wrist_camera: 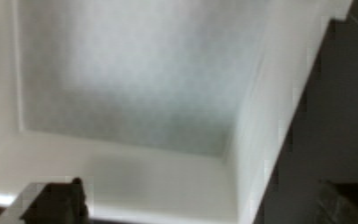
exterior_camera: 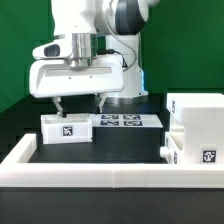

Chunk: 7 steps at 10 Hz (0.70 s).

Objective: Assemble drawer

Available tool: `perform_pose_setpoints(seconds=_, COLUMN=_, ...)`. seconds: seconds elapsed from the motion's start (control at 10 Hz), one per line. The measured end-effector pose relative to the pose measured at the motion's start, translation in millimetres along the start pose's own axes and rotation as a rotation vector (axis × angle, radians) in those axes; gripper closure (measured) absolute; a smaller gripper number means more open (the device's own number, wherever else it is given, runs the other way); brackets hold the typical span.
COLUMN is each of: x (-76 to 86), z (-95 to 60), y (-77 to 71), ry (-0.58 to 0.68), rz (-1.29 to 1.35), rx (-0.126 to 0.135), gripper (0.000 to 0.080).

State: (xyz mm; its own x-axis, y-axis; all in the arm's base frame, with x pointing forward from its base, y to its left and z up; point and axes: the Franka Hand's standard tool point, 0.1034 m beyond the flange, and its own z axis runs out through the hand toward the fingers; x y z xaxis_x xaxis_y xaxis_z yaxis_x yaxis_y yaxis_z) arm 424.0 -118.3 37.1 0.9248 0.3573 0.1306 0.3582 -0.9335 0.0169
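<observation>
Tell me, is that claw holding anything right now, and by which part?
Nothing seems held. The claw hangs open just over the small white tray, its fingers spread wide and not closed on its walls.

This is a robotics lab bench, not a home or shop. A plain green backdrop point(exterior_camera: 20, 60) closes off the far edge of the matte black worktop point(exterior_camera: 110, 142). A long low white rail point(exterior_camera: 100, 172) lines its near edge. A thin flat white marker board point(exterior_camera: 121, 121) (printed with black-and-white square tags) lies by the far edge under a white jointed robot arm point(exterior_camera: 95, 20). Similar tags mark the white plastic drawer box point(exterior_camera: 200, 120).
</observation>
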Motion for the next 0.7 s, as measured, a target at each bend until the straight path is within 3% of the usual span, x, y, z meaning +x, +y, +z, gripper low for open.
perform_pose_setpoints(seconds=0.3, x=-15.8, z=22.5, y=-11.3, ry=0.005, rz=0.004, rx=-0.006, gripper=0.0150)
perform_pose_setpoints(seconds=0.6, x=-22.6, z=29.0, y=-14.5, ry=-0.006, rz=0.010, rx=0.004, gripper=0.0150)
perform_pose_setpoints(seconds=0.7, x=-23.5, z=29.0, y=-13.5, ry=-0.007, rz=0.011, rx=0.003, gripper=0.0275)
